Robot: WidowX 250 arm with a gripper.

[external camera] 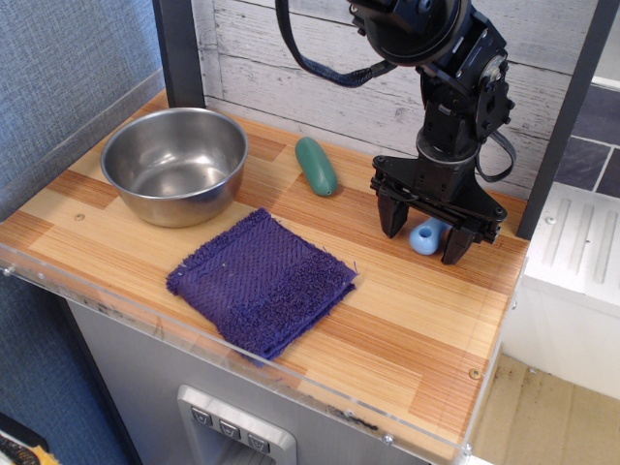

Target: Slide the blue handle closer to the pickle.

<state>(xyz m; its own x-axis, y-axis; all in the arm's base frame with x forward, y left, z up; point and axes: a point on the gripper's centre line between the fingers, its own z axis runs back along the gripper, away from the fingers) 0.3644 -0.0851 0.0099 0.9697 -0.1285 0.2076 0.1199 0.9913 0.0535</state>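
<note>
The blue handle point(425, 235) lies on the wooden counter at the right, its rounded light blue end with a hole showing; the grey scoop cup is hidden behind my gripper. My gripper point(423, 240) points down over it, open, with one black finger on each side of the handle. The pickle point(316, 166), a smooth teal-green oblong, lies on the counter to the left of my gripper, near the back wall, apart from the handle.
A steel bowl point(175, 164) stands at the back left. A dark purple-blue towel point(261, 280) lies at the front middle. The plank wall runs behind, a dark post point(562, 116) stands at the right, and the counter edge point(291, 383) is in front.
</note>
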